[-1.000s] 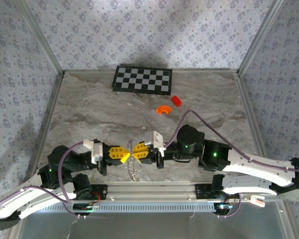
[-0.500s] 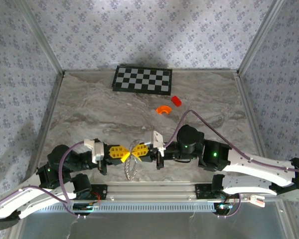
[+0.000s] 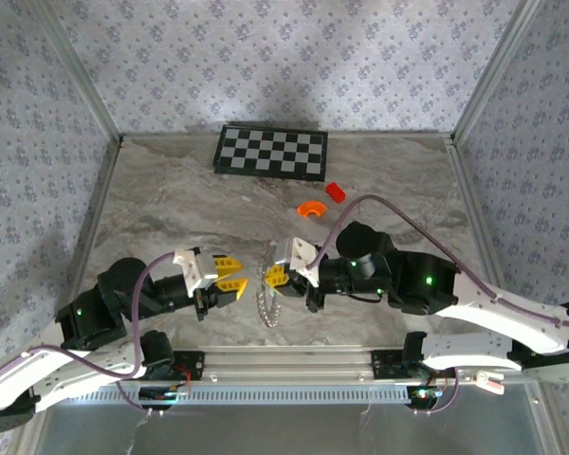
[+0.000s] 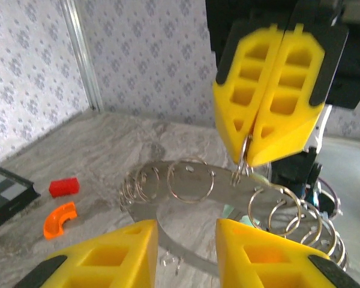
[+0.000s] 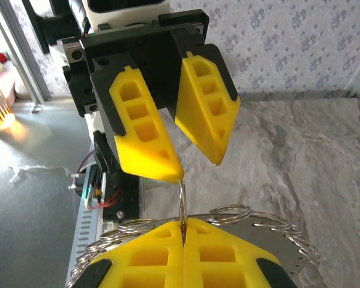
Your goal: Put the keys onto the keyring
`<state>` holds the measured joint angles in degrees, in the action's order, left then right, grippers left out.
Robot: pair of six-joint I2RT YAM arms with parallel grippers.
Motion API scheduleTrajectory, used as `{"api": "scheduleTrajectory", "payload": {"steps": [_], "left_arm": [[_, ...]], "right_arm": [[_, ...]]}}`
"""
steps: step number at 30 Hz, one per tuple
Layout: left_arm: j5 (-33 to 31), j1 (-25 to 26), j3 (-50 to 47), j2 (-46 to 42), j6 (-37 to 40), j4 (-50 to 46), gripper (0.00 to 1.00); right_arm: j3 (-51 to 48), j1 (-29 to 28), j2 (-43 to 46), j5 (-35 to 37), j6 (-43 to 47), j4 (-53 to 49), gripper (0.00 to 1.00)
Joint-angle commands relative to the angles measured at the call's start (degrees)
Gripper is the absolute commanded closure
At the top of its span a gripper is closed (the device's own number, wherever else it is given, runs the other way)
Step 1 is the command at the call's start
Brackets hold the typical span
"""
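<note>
- Marble-look table inside wallpapered walls. The checkerboard sits at 12 o'clock, with a red block and an orange curved piece just below it, well apart from the action.
- Your right gripper is clamped fully together, pinching one thin wire loop of the keyring.
- The rest of that bundle, a metal band strung with many split rings, dangles at 6 o'clock of those fingertips, near the table's front edge. Whether its low end rests on the marble, I cannot tell.
- Your left gripper sits at 9 o'clock of the right one, nose to nose, fingers partly open and holding nothing.
- From the left wrist, the band lies beyond the gap, not between the pads. From the right wrist, the pinched wire rises right up to one left fingertip; touching or just short, I cannot tell.
- Watch out: your hold is on a single thin wire. A twist or tug could let it slip, and the whole bundle drops.
- Loose rings swing freely, so closing in could snag one on a finger and drag the band askew.
- I can't pick out any keys among the rings, so check before you commit.
</note>
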<state>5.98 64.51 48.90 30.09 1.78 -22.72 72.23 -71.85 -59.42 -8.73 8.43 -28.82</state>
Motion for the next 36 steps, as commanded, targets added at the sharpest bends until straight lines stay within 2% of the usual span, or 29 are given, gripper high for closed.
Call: {"api": "scheduleTrajectory", "payload": {"steps": [1,5,20,25,36], "left_arm": [[2.1,-0.1,2.8,1.4,1.9,-3.2,0.69],[5.4,-0.1,4.1,3.2,2.4,-3.7,0.68],[7.8,-0.1,6.2,10.0,3.3,-1.2,0.7],[7.6,-0.1,6.2,11.4,3.6,-1.5,0.74],[6.2,-0.1,5.5,11.5,3.8,-0.3,0.9]], "right_arm": [[4.0,0.3,-1.4,1.7,2.6,-8.6,1.0],[6.1,0.5,-2.9,2.9,3.9,-12.7,1.0],[7.6,0.6,-4.1,3.5,6.2,-14.8,1.0],[7.9,0.5,-4.6,3.5,6.7,-14.8,1.0],[9.1,-0.1,-6.1,4.7,7.6,-17.1,1.0]]}}
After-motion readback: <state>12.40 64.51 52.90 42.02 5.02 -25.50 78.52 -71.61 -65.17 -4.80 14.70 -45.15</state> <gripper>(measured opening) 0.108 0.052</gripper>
